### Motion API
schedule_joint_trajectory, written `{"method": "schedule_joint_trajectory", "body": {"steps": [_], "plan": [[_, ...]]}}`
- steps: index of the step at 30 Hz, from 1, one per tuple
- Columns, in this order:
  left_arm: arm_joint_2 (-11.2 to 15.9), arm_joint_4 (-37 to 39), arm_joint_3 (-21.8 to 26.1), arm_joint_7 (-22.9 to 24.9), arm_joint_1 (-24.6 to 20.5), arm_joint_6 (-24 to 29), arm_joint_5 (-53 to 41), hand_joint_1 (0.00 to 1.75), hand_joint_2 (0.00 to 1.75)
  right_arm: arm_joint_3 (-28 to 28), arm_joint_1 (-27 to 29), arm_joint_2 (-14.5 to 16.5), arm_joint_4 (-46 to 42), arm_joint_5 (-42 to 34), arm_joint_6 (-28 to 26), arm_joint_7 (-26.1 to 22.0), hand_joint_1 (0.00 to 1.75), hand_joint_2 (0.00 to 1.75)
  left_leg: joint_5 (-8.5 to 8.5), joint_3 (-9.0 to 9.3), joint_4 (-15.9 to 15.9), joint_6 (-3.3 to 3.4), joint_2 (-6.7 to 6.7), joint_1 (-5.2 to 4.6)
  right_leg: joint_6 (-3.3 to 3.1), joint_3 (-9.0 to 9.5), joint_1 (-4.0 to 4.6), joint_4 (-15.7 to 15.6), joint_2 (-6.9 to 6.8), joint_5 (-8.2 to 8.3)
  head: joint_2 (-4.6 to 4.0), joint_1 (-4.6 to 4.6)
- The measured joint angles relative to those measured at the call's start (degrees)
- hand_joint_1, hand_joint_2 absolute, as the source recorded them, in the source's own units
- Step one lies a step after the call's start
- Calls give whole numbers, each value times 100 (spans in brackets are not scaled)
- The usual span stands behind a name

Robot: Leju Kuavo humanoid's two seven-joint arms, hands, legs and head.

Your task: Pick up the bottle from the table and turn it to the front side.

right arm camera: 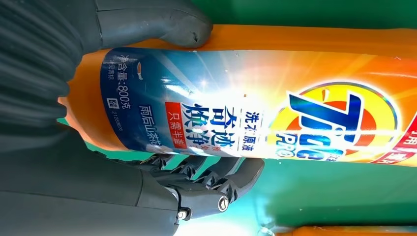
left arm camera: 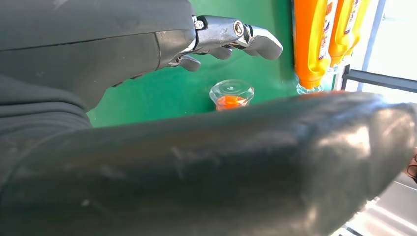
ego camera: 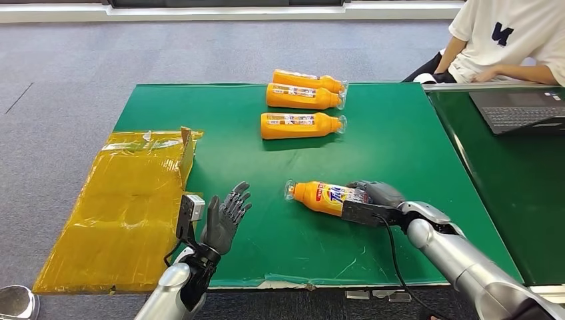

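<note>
Bottles, three orange ones (ego camera: 301,125), lie in a row far up the green table (ego camera: 400,147); yellow packaging (ego camera: 126,200) sits to my left, a laptop (ego camera: 520,110) to my right. The bottle (ego camera: 326,197) lies on its side, base in my right hand (ego camera: 373,200), whose fingers (right arm camera: 211,182) and thumb clasp it. My left hand (ego camera: 225,217) hovers upright, fingers spread.
</note>
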Motion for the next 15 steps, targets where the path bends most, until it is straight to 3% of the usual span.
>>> {"method": "schedule_joint_trajectory", "body": {"steps": [15], "plan": [[0,-62,0,28,2,-2,-10,0,0,-69,233,58,-185,126,-174,86,175,175,-2,34,-1,-1,13,1,-1,29,1,-1,18,1,0,0]]}}
